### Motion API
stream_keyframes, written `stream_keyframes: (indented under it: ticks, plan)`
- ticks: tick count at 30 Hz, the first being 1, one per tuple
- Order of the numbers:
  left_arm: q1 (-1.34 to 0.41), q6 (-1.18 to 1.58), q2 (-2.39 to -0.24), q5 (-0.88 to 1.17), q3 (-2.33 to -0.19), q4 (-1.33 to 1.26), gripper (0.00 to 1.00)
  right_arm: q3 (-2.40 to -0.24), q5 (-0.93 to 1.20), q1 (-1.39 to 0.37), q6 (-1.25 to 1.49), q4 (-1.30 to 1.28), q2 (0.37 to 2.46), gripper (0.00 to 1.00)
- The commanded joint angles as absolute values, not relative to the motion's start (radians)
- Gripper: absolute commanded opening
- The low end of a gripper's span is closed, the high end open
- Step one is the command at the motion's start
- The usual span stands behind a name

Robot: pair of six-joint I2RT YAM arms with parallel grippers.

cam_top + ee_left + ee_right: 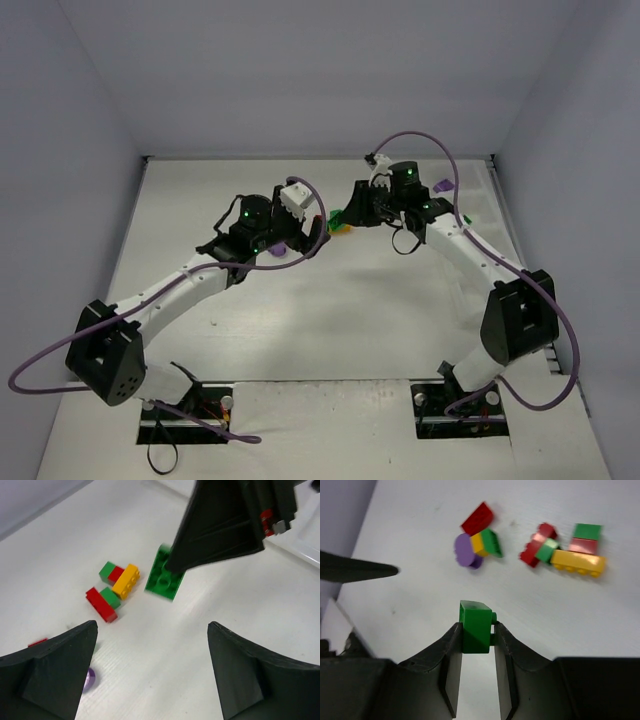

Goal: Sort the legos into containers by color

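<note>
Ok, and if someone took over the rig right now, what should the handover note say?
Left gripper: open, empty, over the table beside the bricks.
Right gripper: shut on a green brick.
Loose on the table: a red-green-yellow cluster and a second cluster with a purple piece.
Bins: only a white edge shows, perhaps one; contents unseen.
Left: bin the green brick, then sort the rest by color.

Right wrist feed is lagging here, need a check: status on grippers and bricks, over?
Right gripper shut on green brick. Left gripper open, empty. Red, green, yellow loose bricks unsorted on table. No obstruction seen.
</note>
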State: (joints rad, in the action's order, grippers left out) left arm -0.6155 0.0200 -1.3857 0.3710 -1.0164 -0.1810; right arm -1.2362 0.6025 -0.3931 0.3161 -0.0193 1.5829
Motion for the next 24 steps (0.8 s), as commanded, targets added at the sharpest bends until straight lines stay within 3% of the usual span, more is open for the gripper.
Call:
stream_keyframes:
  ticks: [1,6,9,18,24]
  plan:
    - [-0.612,0.148,-1.321,0.22,-1.026,-0.157,0.84,-1.23,0.315,-0.361,0.296,-0.015,1.505,0.0]
    - [-0.601,0.264,-1.258,-0.042,-1.025,0.048,0.84,-1.198,0.167,-0.235,0.313,-0.032,1.47,0.0]
    - [-0.584,0.33,-1.223,-0.083,-1.031,0.164,0.84,-1.186,0.065,-0.189,0.295,-0.038,1.453,0.0]
    - [-0.494,0.475,-1.124,-0.072,-1.025,0.394,0.91,-1.167,-0.138,-0.138,0.281,-0.043,1.417,0.0]
    - [-0.322,0.555,-1.077,0.061,-1.003,0.497,0.93,-1.169,-0.195,-0.118,0.272,-0.043,1.405,0.0]
